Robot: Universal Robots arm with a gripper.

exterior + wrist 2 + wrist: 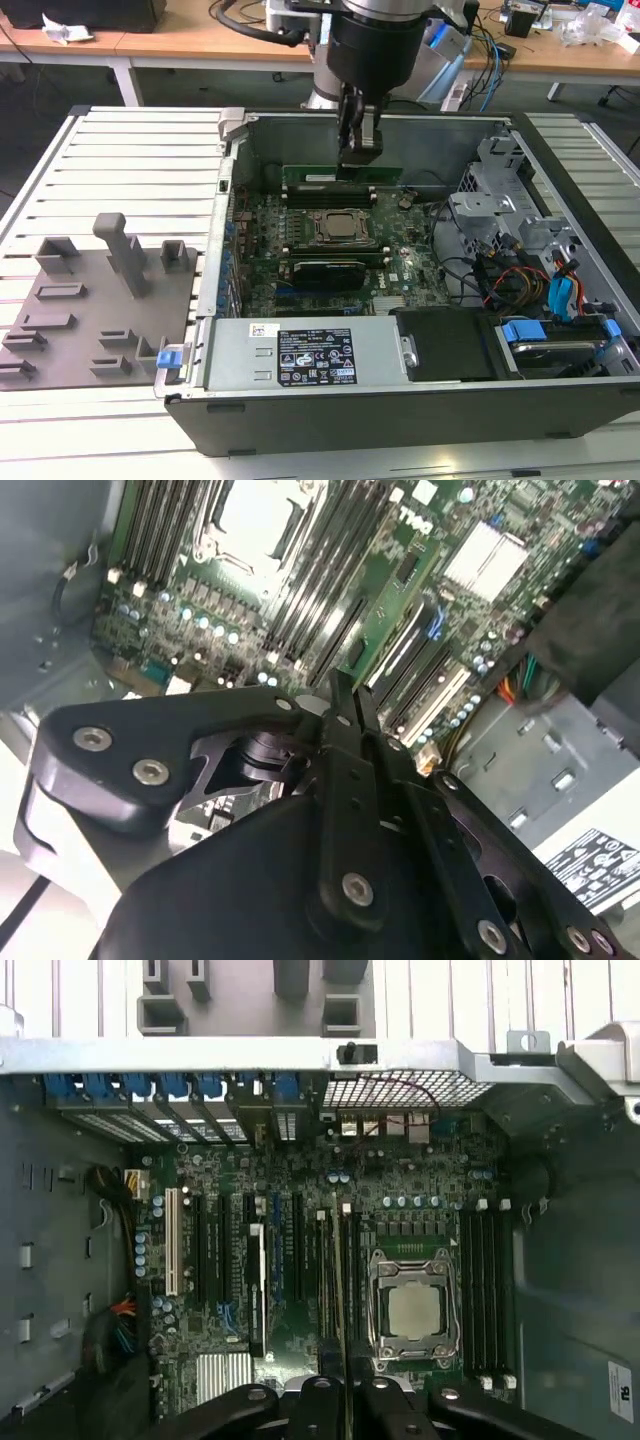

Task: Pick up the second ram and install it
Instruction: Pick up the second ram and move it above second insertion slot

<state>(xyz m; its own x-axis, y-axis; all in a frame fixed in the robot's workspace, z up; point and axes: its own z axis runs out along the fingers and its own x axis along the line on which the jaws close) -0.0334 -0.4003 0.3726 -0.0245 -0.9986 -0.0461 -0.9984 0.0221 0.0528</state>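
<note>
**Robot gripper holding a memory stick inside an open computer case**

At the exterior view's left, a grey tray [80, 300] with raised blocks lies on a slatted table [130, 150]. Just to its right stands the open computer case [450, 410], with a labelled metal box [310, 360] along its near wall. The green motherboard [400, 270] lies in the middle of the case, the CPU socket [340, 227] at its centre. Beyond the socket, the gripper [360, 152] reaches down from the dark arm, its fingers clenched on the top edge of the second ram [305, 172]. This long green stick hangs in the air above the board, clear of the memory slots beside the socket. In the first wrist view, the stick [345, 1280] shows edge-on beside the socket [413, 1308]. At the exterior view's right, coloured cables [520, 280] fill the drive bay.
</note>
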